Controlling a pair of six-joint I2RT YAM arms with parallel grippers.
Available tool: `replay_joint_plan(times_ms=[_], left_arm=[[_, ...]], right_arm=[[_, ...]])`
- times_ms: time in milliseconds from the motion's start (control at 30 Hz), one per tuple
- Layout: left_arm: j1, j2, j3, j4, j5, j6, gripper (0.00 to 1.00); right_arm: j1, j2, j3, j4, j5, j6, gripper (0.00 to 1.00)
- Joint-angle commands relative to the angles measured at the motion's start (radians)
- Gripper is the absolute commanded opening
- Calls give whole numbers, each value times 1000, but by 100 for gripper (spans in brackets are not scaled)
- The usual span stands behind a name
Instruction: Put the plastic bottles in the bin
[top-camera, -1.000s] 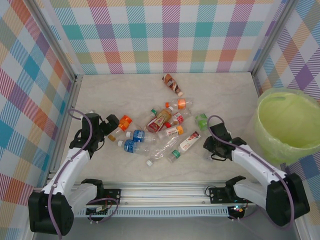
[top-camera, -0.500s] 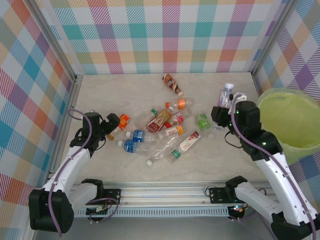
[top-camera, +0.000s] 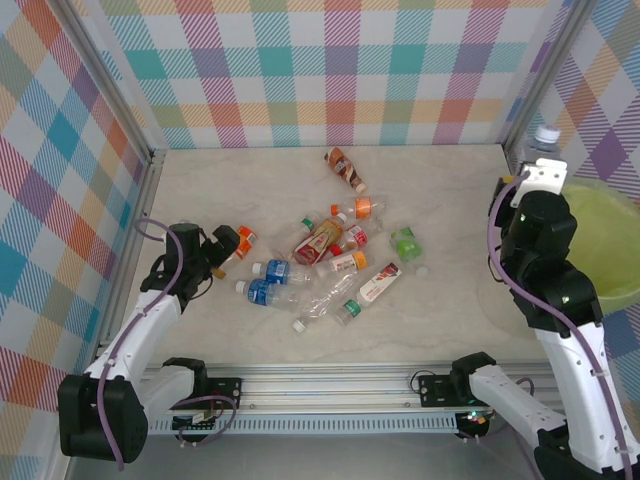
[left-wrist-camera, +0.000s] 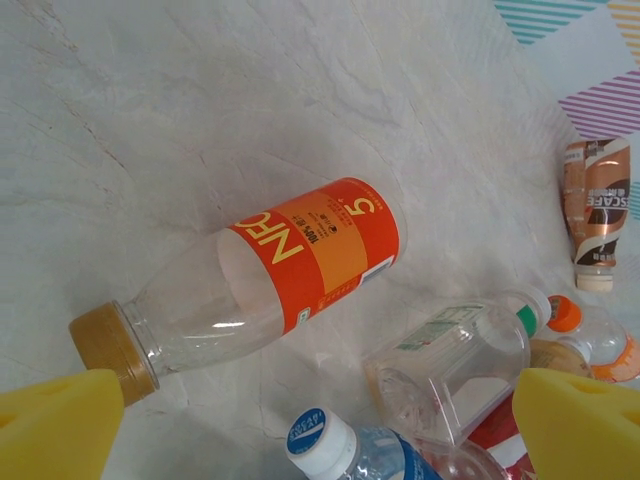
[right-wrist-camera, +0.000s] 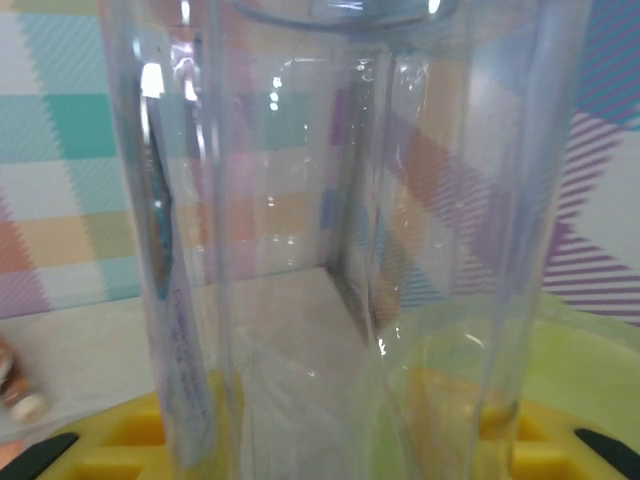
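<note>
My right gripper (top-camera: 541, 168) is raised at the right, shut on a clear plastic bottle (top-camera: 545, 135) that stands upright beside the bin's left rim. In the right wrist view this bottle (right-wrist-camera: 330, 250) stands close between the yellow fingers (right-wrist-camera: 120, 450). The pale yellow-green bin (top-camera: 612, 250) sits at the right edge, partly behind the arm, and appears as the bin (right-wrist-camera: 590, 370) through the bottle. My left gripper (top-camera: 226, 245) is open and held above the table, next to an orange-labelled bottle (left-wrist-camera: 290, 265) that lies just ahead of its fingertips (left-wrist-camera: 60, 425).
Several more bottles lie in a loose pile (top-camera: 330, 262) mid-table, among them a blue-capped one (left-wrist-camera: 335, 445) and a clear one (left-wrist-camera: 455, 365) close to the left gripper. A brown bottle (top-camera: 345, 168) lies near the back wall. Checked walls enclose the table.
My right arm has lifted from the table with the clear bottle and swung up and right to the bin's edge, its jaws tightening. The left gripper has barely moved.
</note>
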Motion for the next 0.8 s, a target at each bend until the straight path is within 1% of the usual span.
replay_joint_plan(times_ms=[0,167,233,300,400,467,500,533,633,767], left_arm=[[23,14,13,-16,-53,-8,100],[47,14,5,9,-45,-19,100],[51,8,10,8,-55,-12,100],[55,2,19,0,-66,3,100],[66,-4,29,-15,-89,22,100],[73,-6,34,-26,-104,18,100],[77,-11,40,-34,-121,8,100],[79,-20,43,-34,-135,2,100],[82,-55,31,-30,-164,12,100],[93,-51,31,-27,-181,43,100]], right_arm=[[-85,-9,19,10,91,-54,44],[-242,64,46,-95,86,-53,45],[-307,84,51,-123,37,-46,46],[-401,100,61,-163,-53,-15,46],[-568,147,89,-269,-242,45,46],[-659,187,95,-330,-360,74,47],[-697,210,92,-358,-394,83,47],[-721,233,88,-377,-405,85,47],[-733,288,56,-401,-315,66,48],[-732,299,39,-379,-305,84,53]])
